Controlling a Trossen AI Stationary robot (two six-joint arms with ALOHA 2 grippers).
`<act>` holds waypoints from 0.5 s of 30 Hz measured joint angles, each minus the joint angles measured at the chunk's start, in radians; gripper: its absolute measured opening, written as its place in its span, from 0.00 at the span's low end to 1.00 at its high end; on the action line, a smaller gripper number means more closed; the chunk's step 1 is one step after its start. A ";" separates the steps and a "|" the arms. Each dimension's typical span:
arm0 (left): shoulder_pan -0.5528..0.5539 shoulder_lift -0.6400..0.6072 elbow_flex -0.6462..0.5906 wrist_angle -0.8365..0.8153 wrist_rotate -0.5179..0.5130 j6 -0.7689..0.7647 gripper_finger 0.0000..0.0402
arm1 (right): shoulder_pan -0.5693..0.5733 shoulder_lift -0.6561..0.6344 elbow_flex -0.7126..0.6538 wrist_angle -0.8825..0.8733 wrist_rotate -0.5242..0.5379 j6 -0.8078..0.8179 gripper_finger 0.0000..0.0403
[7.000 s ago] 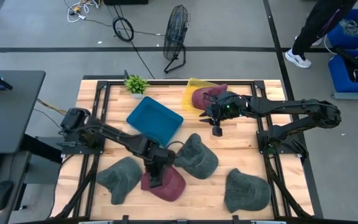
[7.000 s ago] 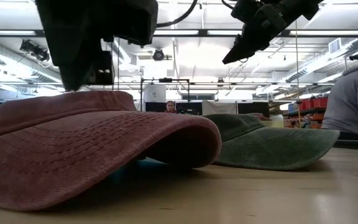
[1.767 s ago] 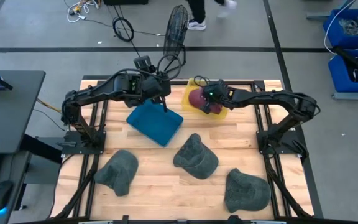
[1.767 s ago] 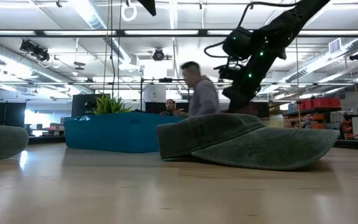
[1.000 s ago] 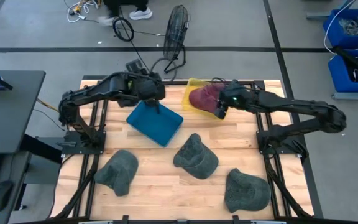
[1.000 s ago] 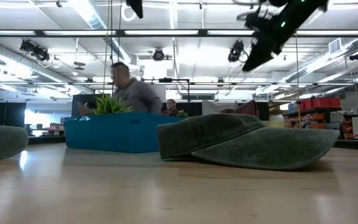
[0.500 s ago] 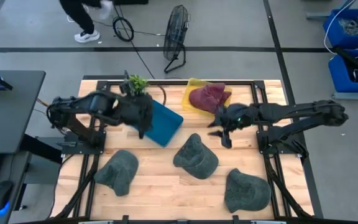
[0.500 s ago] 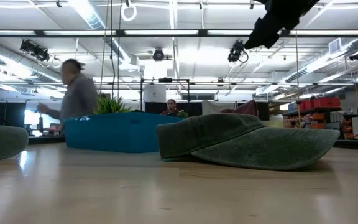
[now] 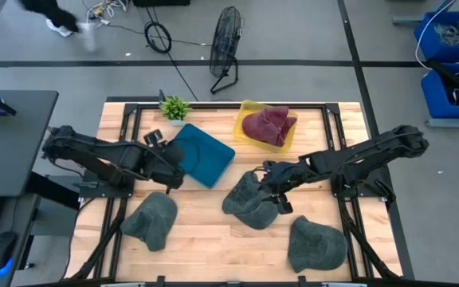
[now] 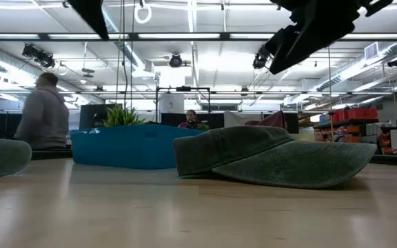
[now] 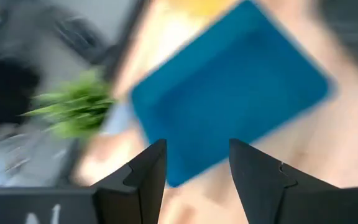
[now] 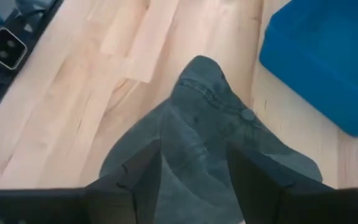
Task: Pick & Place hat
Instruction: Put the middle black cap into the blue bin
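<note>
A dark green hat (image 9: 250,199) lies brim down in the middle of the table, also seen in the low view (image 10: 274,157). My right gripper (image 12: 194,155) hangs open above its crown (image 12: 204,124), well clear of it in the low view (image 10: 302,38). My left gripper (image 11: 194,146) is open over bare wood at the near left corner of the blue tray (image 9: 202,153), touching nothing. Maroon hat cloth (image 9: 268,126) lies in the yellow tray (image 9: 245,112) at the far edge.
Two more green hats lie near the near edge, one left (image 9: 151,220) and one right (image 9: 317,244). A small green plant (image 9: 174,107) stands at the far edge beside the blue tray. A person (image 10: 43,114) walks in the room behind.
My right gripper has left the yellow tray and swung toward the near edge, ending above the middle green hat. My left gripper has drawn back from over a maroon hat near the near edge toward the far edge. The green hats have stayed about where they were. A person has crossed the room behind.
</note>
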 joint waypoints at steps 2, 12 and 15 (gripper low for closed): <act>0.005 -0.070 -0.108 0.155 0.118 0.088 0.44 | -0.002 0.011 0.000 0.007 0.001 -0.001 0.46; 0.041 -0.235 -0.414 0.530 0.337 0.233 0.44 | -0.005 0.176 -0.001 0.070 -0.039 -0.025 0.46; 0.050 -0.238 -0.437 0.521 0.310 0.211 0.44 | -0.007 0.239 -0.001 0.131 -0.043 -0.069 0.46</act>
